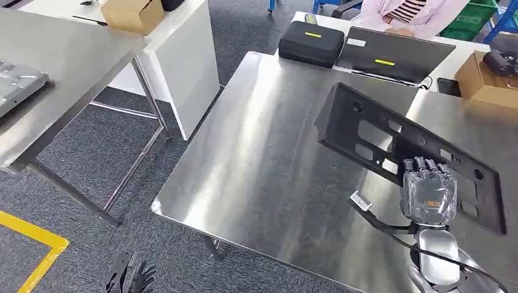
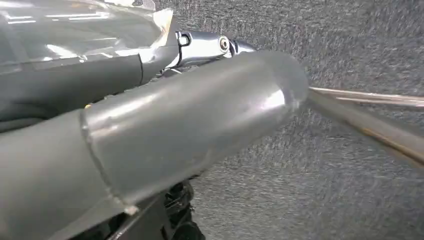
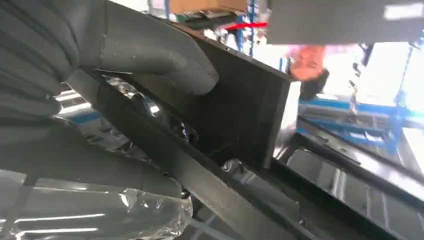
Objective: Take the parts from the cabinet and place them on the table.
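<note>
Head view gives us the clearest look at the right robot hand [image 1: 429, 190]: it comes up from the lower right, wrapped in clear plastic, with its dark fingers [image 1: 421, 165] curled over the near long edge of a black panel [image 1: 366, 119]. The right wrist view confirms the grip, with the thick grey thumb [image 3: 160, 60] pressed on one face of the black panel [image 3: 235, 115] and the fingers behind it. So we read this hand as closed on the panel.

The panel is a long, flat black part with several rectangular cut-outs and small round holes. It is held tilted above the steel table [image 1: 262, 159], its far left corner raised; we cannot tell for certain whether its right end touches the tabletop. The small silver wrist camera on its black bracket is fixed just beside the right wrist.

The left robot hand [image 1: 131, 276] hangs low beside the table's near left corner, over the grey carpet; its dark fingers point downward and look spread, holding nothing. The left wrist view shows its grey thumb [image 2: 190, 125] against the carpet.

Beyond the table's far edge sit a black zipped case [image 1: 310, 41] and an open dark laptop [image 1: 394, 54], with a cardboard box [image 1: 485, 76] to the right. A person in a pink top [image 1: 406, 13] sits behind them. To the left stands a second steel table [image 1: 67, 67].
</note>
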